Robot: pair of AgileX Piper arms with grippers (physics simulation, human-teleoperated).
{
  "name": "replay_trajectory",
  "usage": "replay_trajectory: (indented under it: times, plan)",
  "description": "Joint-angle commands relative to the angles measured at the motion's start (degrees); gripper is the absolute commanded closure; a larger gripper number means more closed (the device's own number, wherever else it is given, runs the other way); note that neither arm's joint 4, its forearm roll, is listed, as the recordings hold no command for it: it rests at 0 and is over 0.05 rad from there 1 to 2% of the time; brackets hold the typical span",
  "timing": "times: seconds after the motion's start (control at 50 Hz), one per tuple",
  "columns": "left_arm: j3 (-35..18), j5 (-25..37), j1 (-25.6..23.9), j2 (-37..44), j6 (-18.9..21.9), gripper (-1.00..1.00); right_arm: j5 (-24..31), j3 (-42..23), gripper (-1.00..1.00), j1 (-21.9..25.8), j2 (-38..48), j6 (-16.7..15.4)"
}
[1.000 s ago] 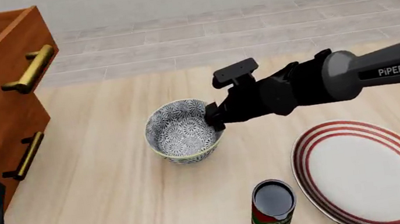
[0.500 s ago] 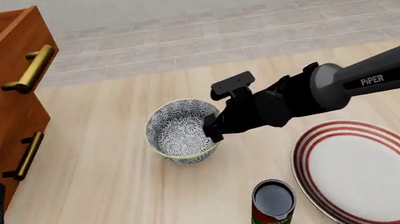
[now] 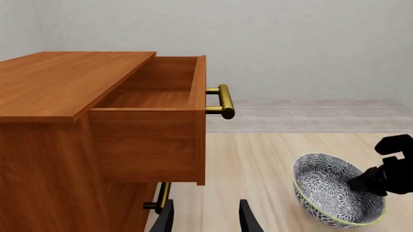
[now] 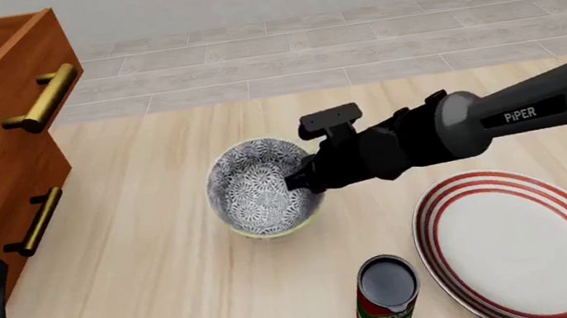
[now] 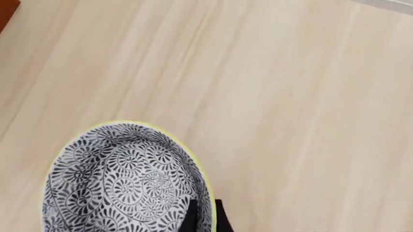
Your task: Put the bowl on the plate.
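The bowl (image 4: 261,188) is pinched by its rim in the right tool (image 4: 302,180), left of the plate (image 4: 523,240). It could slip out, or the can (image 4: 388,296) could be knocked.

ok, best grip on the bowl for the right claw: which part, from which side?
Pinch the rim of the bowl on its plate-facing side, one finger inside the wall and one outside. It is too wide to span, and the thin upright rim suits a pinch. The right claw sits there already, and the plate lies that way.
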Motion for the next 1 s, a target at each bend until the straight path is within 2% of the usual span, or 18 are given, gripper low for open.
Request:
replay_trajectory:
  times: [0.02, 0.5, 0.74, 0.88, 1.0]
  plan:
    - [0.0, 0.0, 0.0, 0.0, 0.0, -1.0, -0.1, 0.3, 1.0, -0.2, 0.4, 0.4]
    - [0.0, 0.0, 0.0, 0.0, 0.0, -1.0, 1.7, -1.1, 1.0, -1.7, -3.2, -1.2]
    - [0.0, 0.0, 0.0, 0.0, 0.0, -1.0, 1.9, -0.4, 1.0, -1.8, -7.0, -0.8]
    - [0.0, 0.0, 0.0, 0.0, 0.0, -1.0, 2.2, -0.2, 1.0, -1.7, -9.0, 0.1]
    - [0.0, 0.0, 0.0, 0.0, 0.0, -1.0, 1.6, 0.4, 1.0, -1.5, -11.1, 2.6]
